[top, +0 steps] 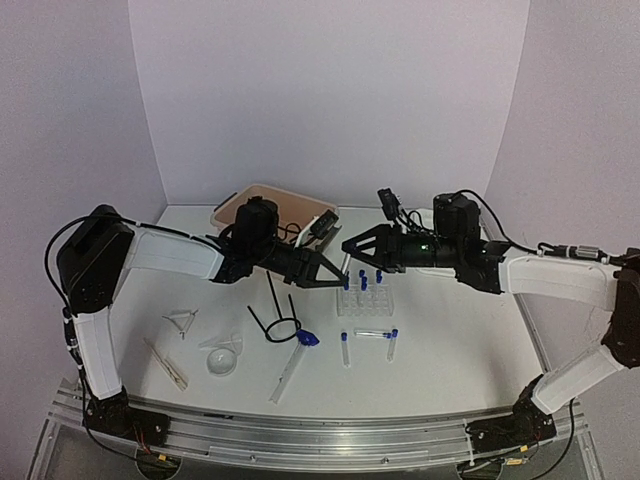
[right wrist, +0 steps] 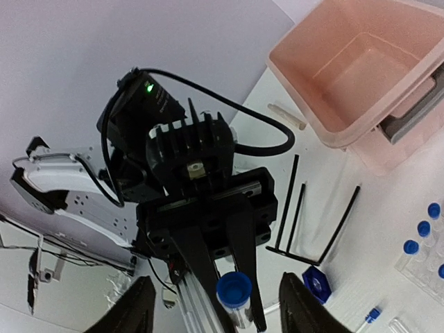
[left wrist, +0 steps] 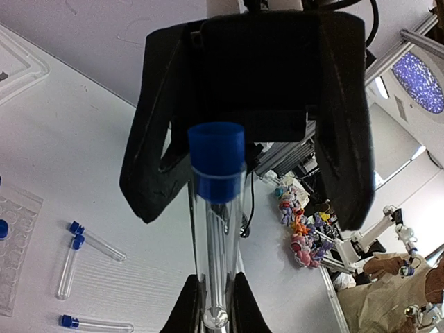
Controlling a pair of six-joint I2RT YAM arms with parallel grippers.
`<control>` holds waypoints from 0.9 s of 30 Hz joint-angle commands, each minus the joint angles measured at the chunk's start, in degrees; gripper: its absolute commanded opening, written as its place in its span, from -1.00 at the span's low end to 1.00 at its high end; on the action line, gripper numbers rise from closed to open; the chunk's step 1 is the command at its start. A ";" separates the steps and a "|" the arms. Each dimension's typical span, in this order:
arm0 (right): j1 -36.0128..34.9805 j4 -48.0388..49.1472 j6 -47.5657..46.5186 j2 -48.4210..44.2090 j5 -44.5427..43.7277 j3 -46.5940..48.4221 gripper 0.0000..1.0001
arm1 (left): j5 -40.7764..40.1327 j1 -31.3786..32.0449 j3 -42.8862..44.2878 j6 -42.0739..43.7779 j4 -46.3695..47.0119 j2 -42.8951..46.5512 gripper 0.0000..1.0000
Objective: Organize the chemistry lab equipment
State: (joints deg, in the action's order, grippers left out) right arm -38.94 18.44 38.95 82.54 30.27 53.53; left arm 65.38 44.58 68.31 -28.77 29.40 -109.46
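Left gripper (left wrist: 211, 305) is clamped on the bottom end of a blue-capped tube (left wrist: 216, 236), midair by the far left corner of the rack (top: 365, 301). Right gripper (top: 350, 252) is wide open around the cap (left wrist: 216, 149). If it closes off-centre, I reckon that tiny grip could slip and the tube drops.

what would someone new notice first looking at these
Over the middle of the table, the left pincer, shut on a blue-capped tube, faces the open right pincer head-on. Below them sits the clear tube rack with a few capped tubes standing in it, and loose tubes lie in front of it.
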 commanded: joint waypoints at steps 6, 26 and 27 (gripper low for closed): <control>-0.35 -27.67 -6.06 -7.08 0.07 6.53 0.27 | -4.48 0.16 4.67 37.20 -30.65 5.58 -1.00; -0.78 -35.58 -10.76 2.32 -3.06 16.90 -0.10 | -7.22 1.01 12.85 41.28 -39.33 0.55 -1.00; -0.82 -35.62 -10.82 2.68 -3.10 17.19 -0.20 | -7.71 1.10 13.07 41.05 -39.40 0.36 -1.00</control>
State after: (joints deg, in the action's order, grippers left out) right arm -39.20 -16.46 29.68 83.99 29.10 67.30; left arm 59.01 45.08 78.63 11.16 -9.03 -108.59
